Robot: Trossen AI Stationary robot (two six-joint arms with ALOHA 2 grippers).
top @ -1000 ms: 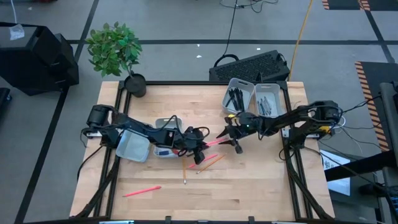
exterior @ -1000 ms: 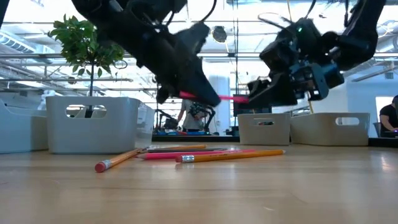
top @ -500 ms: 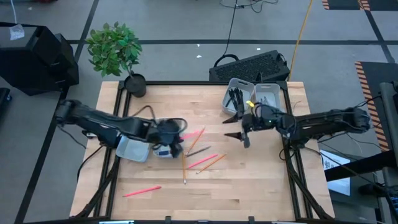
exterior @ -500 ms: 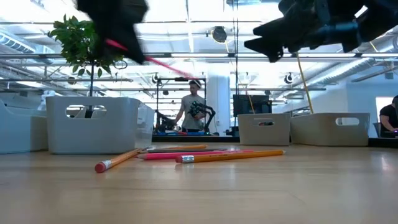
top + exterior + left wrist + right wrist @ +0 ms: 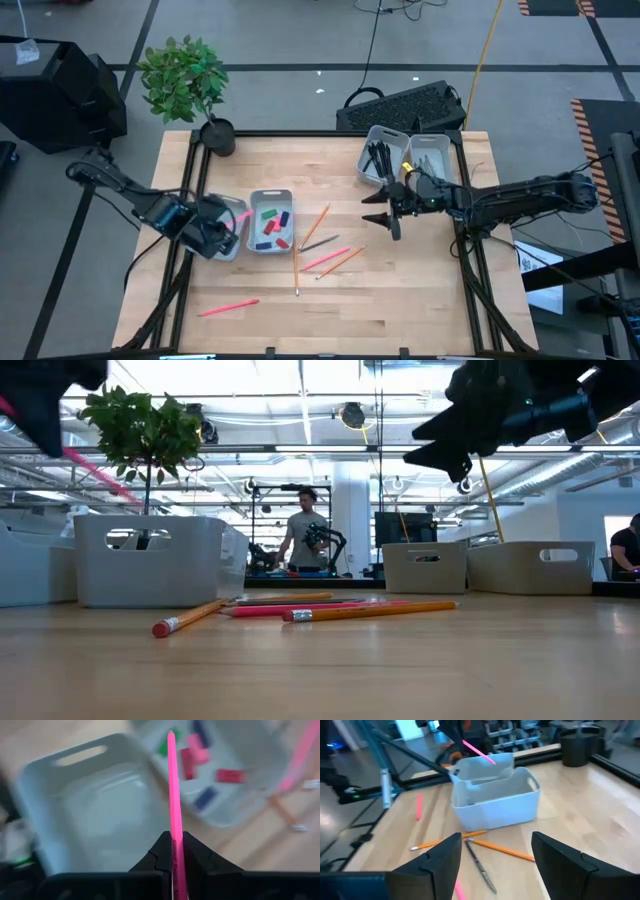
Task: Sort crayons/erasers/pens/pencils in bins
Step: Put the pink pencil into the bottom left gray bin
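Note:
My left gripper (image 5: 172,837) is shut on a pink pencil (image 5: 173,780) above the empty left bin (image 5: 95,815) of the near-left pair. In the high view this gripper (image 5: 220,232) hides much of that bin (image 5: 215,245). The bin beside it (image 5: 270,222) holds red, green, pink and blue erasers (image 5: 272,218). Loose orange and pink pencils (image 5: 325,258) lie flat on the table's middle. My right gripper (image 5: 383,213) hangs open above the table, right of the loose pencils, with nothing between its fingers (image 5: 437,862). My left gripper pinches the pink pencil's shaft (image 5: 176,857) between its two fingers. The pencil runs along the fingers and sticks out well beyond their ends. It is lifted clear and slants downward from the gripper (image 5: 95,468), its point (image 5: 171,733) toward the eraser bin.
Two more bins (image 5: 385,155) (image 5: 430,160) stand at the far right; one holds black pens. A lone pink pencil (image 5: 228,307) lies near the front left edge. A potted plant (image 5: 185,80) stands at the far left corner. A person (image 5: 305,540) stands beyond the table.
My left gripper has carried the pink pencil from above the loose pencils in the middle toward the table's left edge, up and over the left bin. My right gripper, which stood at the pencil's other end, has drawn off toward the right and risen.

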